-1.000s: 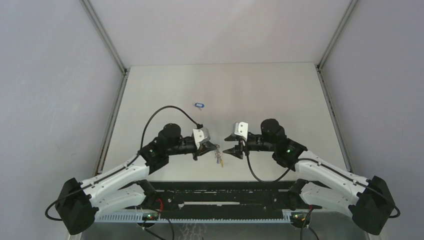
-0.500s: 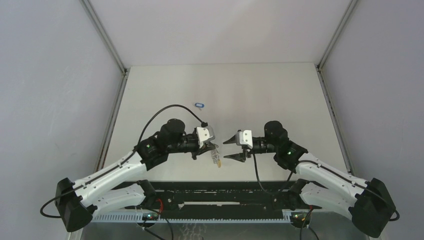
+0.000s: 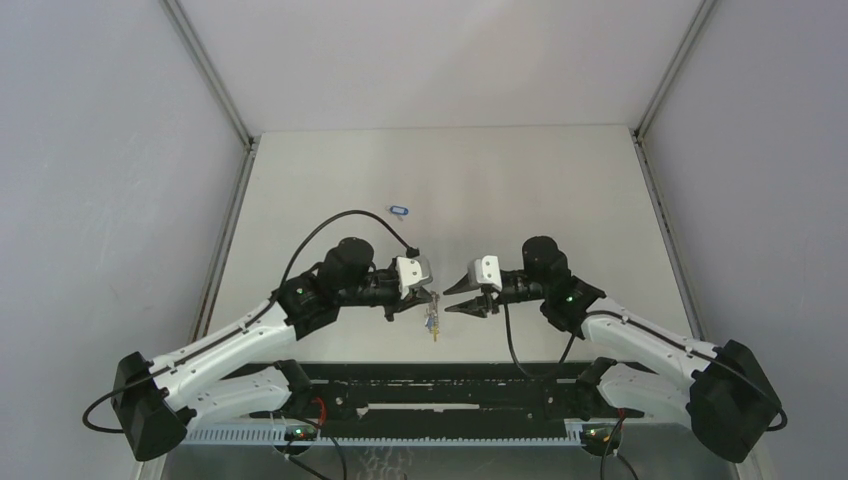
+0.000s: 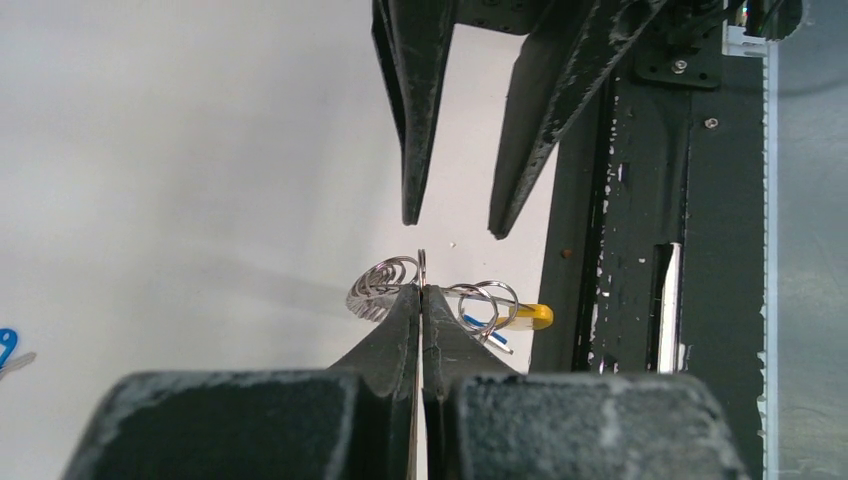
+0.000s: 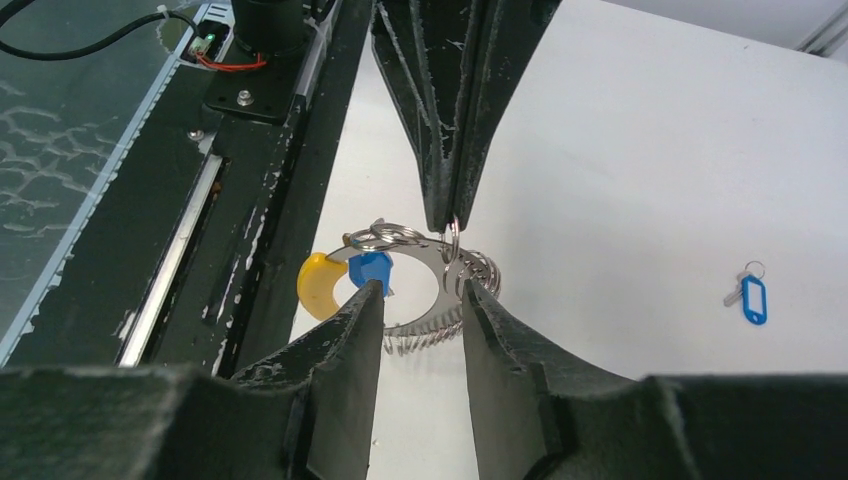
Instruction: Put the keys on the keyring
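My left gripper (image 4: 421, 290) is shut on the top edge of the keyring (image 4: 380, 285), a silvery coiled loop with a yellow section (image 4: 530, 317), held above the table near its front edge. In the right wrist view the keyring (image 5: 440, 270) hangs from the left fingertips (image 5: 445, 215), and one blue-headed key (image 5: 372, 268) sits on it beside the yellow part (image 5: 318, 282). My right gripper (image 5: 415, 292) stands open, its tips just short of the ring on either side. From above, left gripper (image 3: 430, 297) and right gripper (image 3: 452, 298) face each other over the keyring (image 3: 434, 322).
A second blue key (image 3: 400, 210) lies alone on the white table (image 3: 520, 190) behind the left arm, and the same blue key (image 5: 752, 298) shows in the right wrist view. The black rail (image 3: 440, 385) runs along the table's near edge, just below the ring.
My right gripper has stayed beside the keyring and its jaws have narrowed. The left gripper stayed shut on the ring and hardly moved.
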